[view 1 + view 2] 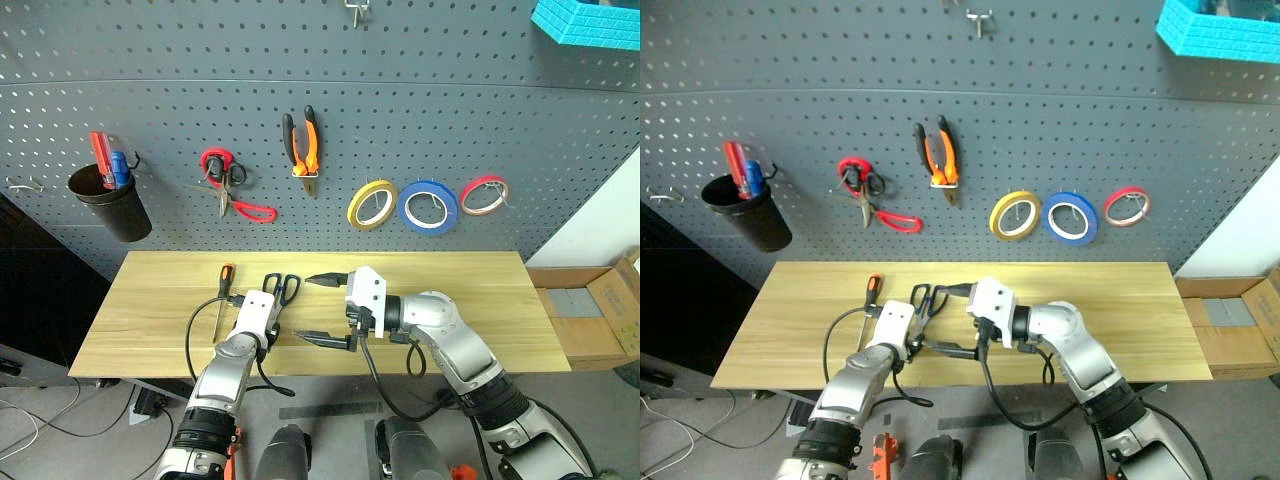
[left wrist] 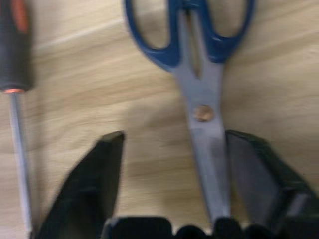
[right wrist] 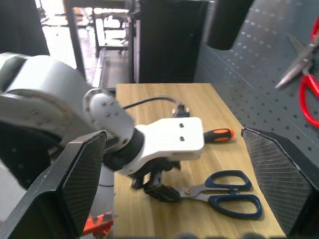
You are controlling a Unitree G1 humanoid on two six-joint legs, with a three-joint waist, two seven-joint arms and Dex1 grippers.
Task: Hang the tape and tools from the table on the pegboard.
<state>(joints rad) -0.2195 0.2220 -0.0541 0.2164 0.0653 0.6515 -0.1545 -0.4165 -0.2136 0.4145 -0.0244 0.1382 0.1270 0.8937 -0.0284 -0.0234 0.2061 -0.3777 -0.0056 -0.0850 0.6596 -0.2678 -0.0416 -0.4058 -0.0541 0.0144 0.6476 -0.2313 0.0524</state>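
1. Blue-handled scissors (image 2: 199,74) lie flat on the pale wood bench (image 1: 480,300), handles toward the far side, with the left pincer (image 2: 172,174) lowered over their steel blades.
2. Its two fingers (image 2: 94,184) straddle the blades with bench showing between them; one finger is just beside the steel, the other well apart, so nothing is clamped yet and the pincer is still parted.
3. Right pincer (image 1: 325,308) hangs spread wide and empty, pointing left, just right of the scissors.
4. Just left of the scissors lies the screwdriver (image 1: 222,296) with its orange-and-black handle.
5. On the pegboard (image 1: 450,110) the pliers (image 1: 303,143), yellow tape (image 1: 372,204), blue ring (image 1: 428,208), red ring (image 1: 484,194) and red-handled scissors (image 1: 228,185) already hang.
6. Risks, as I judge them: the blades sit off-centre between the fingers, so closing may push the scissors sideways or pivot them.
7. Thin flat steel gives little to bite on; a slipping grip could drop them on lifting.
8. The right pincer stands close enough that the two arms could collide.
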